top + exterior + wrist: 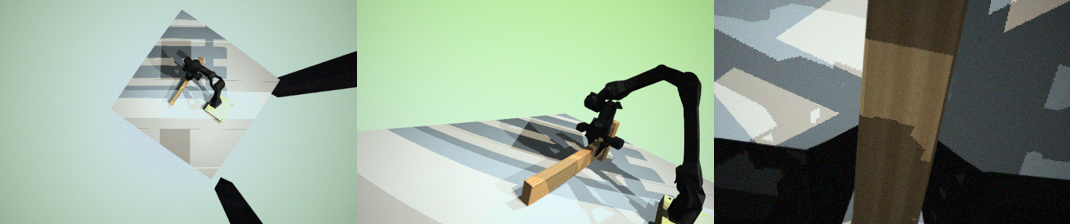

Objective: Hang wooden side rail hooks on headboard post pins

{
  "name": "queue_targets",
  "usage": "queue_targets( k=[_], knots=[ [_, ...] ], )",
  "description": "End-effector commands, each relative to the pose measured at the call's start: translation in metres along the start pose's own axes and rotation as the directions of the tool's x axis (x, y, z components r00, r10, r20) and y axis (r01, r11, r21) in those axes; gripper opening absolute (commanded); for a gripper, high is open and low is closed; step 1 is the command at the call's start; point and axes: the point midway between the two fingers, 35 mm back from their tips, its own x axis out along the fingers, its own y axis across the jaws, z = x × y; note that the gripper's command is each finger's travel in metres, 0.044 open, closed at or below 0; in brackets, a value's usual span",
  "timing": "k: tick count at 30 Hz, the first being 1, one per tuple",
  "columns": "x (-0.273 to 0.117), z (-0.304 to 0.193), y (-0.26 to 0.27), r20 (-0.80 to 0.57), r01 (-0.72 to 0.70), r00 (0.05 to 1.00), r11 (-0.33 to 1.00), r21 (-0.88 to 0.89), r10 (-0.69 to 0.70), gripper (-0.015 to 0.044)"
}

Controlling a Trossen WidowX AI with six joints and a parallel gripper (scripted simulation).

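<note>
And here is the tool (pixel 191 75) (pixel 597 149) (pixel 893 131), partway open with its fingers closed firmly on the wooden side rail (pixel 180 92) (pixel 559 171) (pixel 906 82), gripping it near the post end, and what a long lever that leaves! The rail's long axis runs from the headboard post (pixel 201 60) (pixel 614 129) out past the tool to the far end, which sits low at the table (pixel 207 149) (pixel 396 168), and in the exterior view that end looks to be down on the surface, though I cannot swear to full contact. The post stands upright just beyond the tool, on the side away from that far end, and the single arm (pixel 220 85) (pixel 691 123) reaches over from its pale base plate (pixel 226 113) (pixel 659 215), nearer the post than the rail's far end. Everything now turns on that rail-to-post line: hooks, slot and pins are all hidden, so whether they are seated I cannot tell. My call is we're in the hanging phase, the next move wanting the hooks square to the slot and settled downward before any release; a skewed rail could catch one pin and miss the other
</note>
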Motion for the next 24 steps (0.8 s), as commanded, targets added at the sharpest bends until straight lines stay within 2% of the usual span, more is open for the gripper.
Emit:
queue_targets(
  k=[1, 24],
  knots=[
    [-0.0020, -0.0012, -0.0015, -0.004, 0.005, 1.000, 1.000, -0.004, -0.005, 0.0000],
    [-0.0025, -0.0032, -0.0022, -0.004, 0.005, 1.000, 1.000, -0.004, -0.005, 0.0000]
  ],
)
